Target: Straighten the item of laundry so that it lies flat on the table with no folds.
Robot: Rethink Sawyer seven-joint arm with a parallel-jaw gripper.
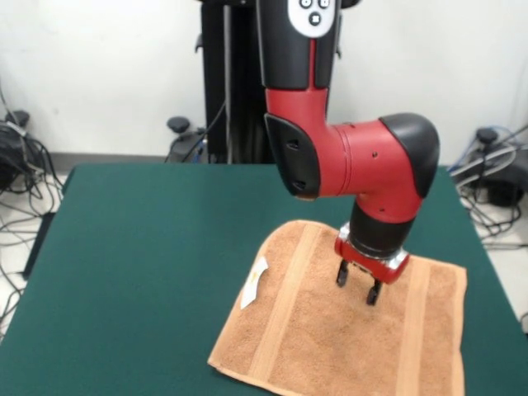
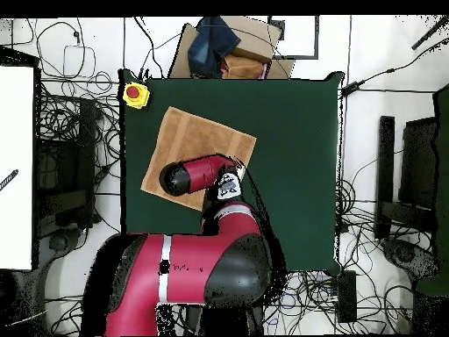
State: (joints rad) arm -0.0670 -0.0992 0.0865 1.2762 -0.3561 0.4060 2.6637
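Note:
The orange-tan towel (image 1: 322, 338) lies spread out on the green table (image 1: 148, 247), toward the front right. It has two flat bands running across it and a white tag (image 1: 255, 281) on its left edge. Its near edge is cut off by the bottom of the front view. My gripper (image 1: 357, 287) points down over the towel's upper right part. It is open, with nothing between its fingers (image 1: 341, 277). I cannot tell whether the tips touch the cloth. In the overhead view the arm hides the gripper and part of the towel (image 2: 197, 140).
A yellow box with a red button (image 2: 134, 94) sits at one corner of the table (image 2: 289, 158). A cardboard box with dark cloth (image 2: 230, 48) stands just beyond the table's edge. Cables lie on the floor on all sides.

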